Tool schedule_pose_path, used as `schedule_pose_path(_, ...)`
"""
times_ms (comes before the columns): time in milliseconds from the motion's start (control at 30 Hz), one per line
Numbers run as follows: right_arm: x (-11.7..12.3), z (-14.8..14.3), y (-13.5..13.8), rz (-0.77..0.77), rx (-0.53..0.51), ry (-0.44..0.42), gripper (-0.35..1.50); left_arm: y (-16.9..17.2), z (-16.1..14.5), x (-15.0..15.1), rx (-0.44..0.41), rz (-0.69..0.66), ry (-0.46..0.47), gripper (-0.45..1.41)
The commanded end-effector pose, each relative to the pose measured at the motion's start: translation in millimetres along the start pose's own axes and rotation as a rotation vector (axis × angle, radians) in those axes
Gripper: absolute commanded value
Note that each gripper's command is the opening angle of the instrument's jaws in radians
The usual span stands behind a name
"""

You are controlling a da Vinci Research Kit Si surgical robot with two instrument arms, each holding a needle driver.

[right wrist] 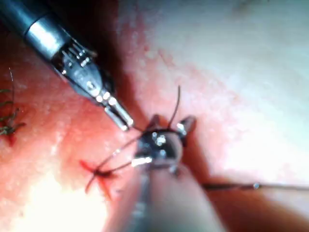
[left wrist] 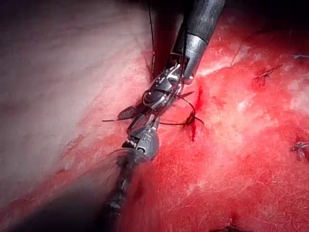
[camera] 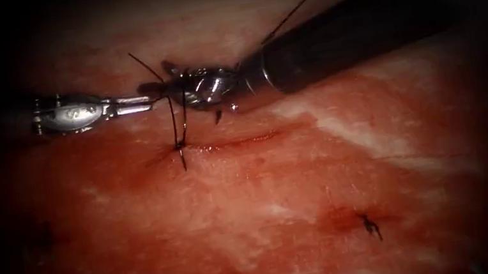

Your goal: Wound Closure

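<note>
Left end effector (camera: 145,102) pinching thread (camera: 175,118) above the cut (camera: 225,143); right end effector (camera: 173,76) spread, empty; risk: overtension tearing tissue (camera: 280,202).

left tool (camera: 151,102): polished silver wrist, stamped marks, slim bright fingers (camera: 134,104) | right tool (camera: 168,80): dark matte cylindrical shaft, steel collar, glossy metal wrist, short serrated fingers (left wrist: 126,113) | left shaft (right wrist: 21,17): dark tube, silver band
</note>
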Motion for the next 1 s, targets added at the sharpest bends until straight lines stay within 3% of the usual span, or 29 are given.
schedule_pose_path(33,-0.1,0.9,-0.2,0.002,0.009,0.000,0.51,0.5,0.5,-0.5,0.000,-0.002,-0.001,-0.45)
schedule_pose_path(67,0.0,0.9,-0.3,-0.003,0.018,0.000,0.36,0.5,0.5,-0.5,0.000,-0.002,-0.001,-0.45)
schedule_pose_path(133,0.3,0.6,-0.5,0.011,0.033,-0.002,-0.28,0.6,0.5,-0.6,0.000,-0.001,-0.001,-0.45)
schedule_pose_path(167,0.5,0.3,-0.7,0.012,0.036,-0.003,-0.35,0.6,0.5,-0.6,0.000,-0.001,-0.001,-0.45)
schedule_pose_path(467,0.7,-1.7,-1.4,0.010,0.039,0.006,-0.35,0.2,-0.6,-1.1,0.002,-0.011,-0.007,-0.45)
schedule_pose_path(700,1.4,-6.4,-1.9,0.031,0.071,0.063,-0.35,-2.1,-2.3,-2.6,0.026,-0.034,-0.028,-0.45)
schedule_pose_path(1000,0.7,-13.0,-6.2,0.043,0.117,0.119,-0.35,-6.5,-2.4,-4.7,0.057,-0.043,-0.051,-0.45)
